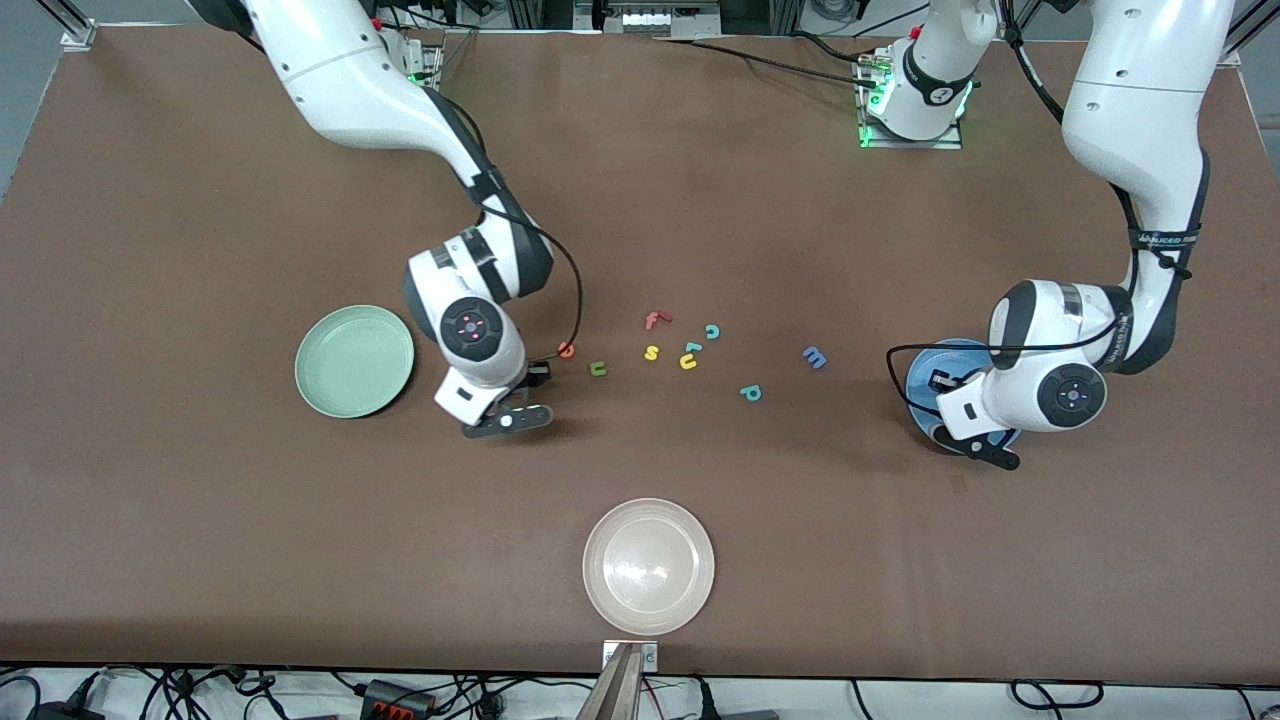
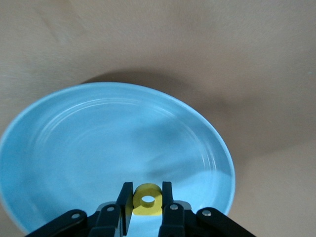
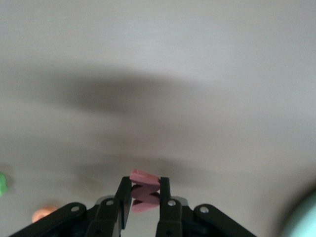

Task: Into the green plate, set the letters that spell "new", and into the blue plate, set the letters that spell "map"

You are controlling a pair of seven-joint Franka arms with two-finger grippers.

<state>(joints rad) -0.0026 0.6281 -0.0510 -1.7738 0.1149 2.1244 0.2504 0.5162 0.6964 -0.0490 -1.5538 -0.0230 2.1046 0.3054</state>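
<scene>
Pink w is pinched in the right gripper over bare table beside the green plate. The left gripper pinches the yellow a over the blue plate, inside its rim.

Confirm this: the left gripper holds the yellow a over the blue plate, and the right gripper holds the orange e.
Not quite. In the right wrist view the right gripper holds the pink w, not the orange e, which lies on the table. The left gripper does hold the yellow a over the blue plate.

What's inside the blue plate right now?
No letter lies in the blue plate. The left gripper is shut on the yellow a above it; that gripper covers a strip of the plate's floor.
</scene>
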